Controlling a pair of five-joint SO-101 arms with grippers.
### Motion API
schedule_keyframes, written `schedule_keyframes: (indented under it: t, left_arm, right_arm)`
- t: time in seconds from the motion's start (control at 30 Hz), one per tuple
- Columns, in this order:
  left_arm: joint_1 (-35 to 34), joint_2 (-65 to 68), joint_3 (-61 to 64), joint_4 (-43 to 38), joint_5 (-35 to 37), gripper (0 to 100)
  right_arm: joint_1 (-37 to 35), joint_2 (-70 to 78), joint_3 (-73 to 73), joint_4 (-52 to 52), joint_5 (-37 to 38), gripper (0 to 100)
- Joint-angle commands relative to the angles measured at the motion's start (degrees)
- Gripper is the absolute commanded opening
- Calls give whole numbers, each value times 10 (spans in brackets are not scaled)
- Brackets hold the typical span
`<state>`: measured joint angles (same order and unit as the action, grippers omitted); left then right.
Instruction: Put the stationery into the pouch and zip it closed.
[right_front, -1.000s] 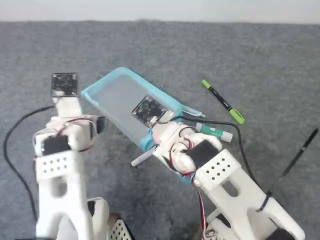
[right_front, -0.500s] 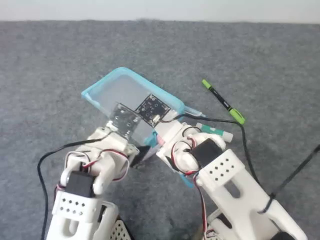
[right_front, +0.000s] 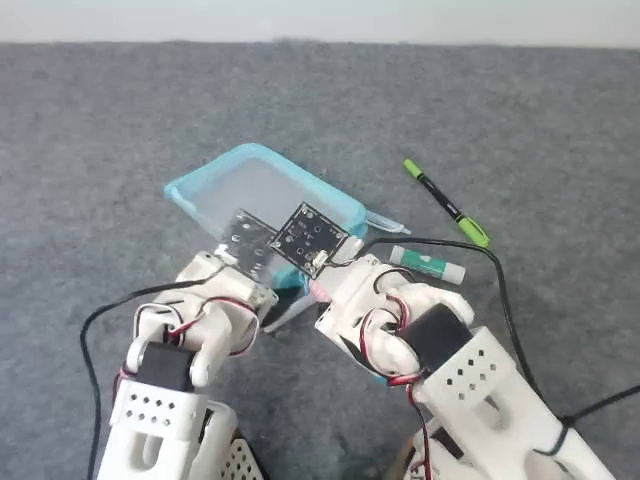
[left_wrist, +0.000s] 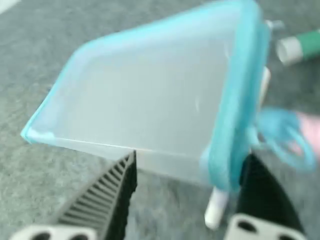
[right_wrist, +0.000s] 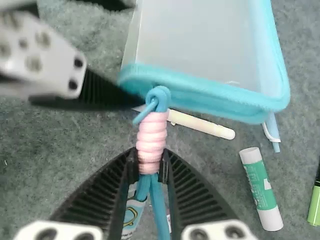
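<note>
Grey felt desk (right_front: 100, 120), two white arms crowded over one translucent, blue-edged pouch (right_front: 250, 185).

Mid-desk pouch, zip edge turned toward both arms, long axis of that edge running from the left arm's side across to the right arm's side. Released left pincer (left_wrist: 190, 165), jaws spread either side of the pouch's near corner, placed to pin it. Clenched right pincer (right_wrist: 150, 157), grasping the pink zip pull (right_wrist: 151, 130) at the left-arm end of the zip, straight ahead of its tips. Stationery all outside, none in the pouch yet: green pen (right_front: 447, 204) well apart on the right arm's side, glue stick (right_front: 428, 262) near the pouch, white stick (right_wrist: 200, 126) just beside the zip edge, clear pen (right_wrist: 272, 132) at the far corner. Likely next: a draw along the zip line toward the glue stick, right arm nearer; zip open or shut impossible to tell.
</note>
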<state>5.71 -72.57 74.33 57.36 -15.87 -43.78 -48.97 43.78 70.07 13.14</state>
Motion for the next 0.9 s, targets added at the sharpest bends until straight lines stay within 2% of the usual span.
schedule_keyframes:
  t: [0.0, 0.33, 0.87]
  left_arm:
    - [-42, -8, -7, -40, 23, 312]
    - [-90, -9, -8, -65, 48, 312]
    - [-94, -12, -7, -77, 103, 312]
  right_arm:
    - [-3, -24, -36, 6, 11, 6]
    - [-3, -23, -17, 6, 19, 6]
    - [-6, -23, 93, -44, 35, 6]
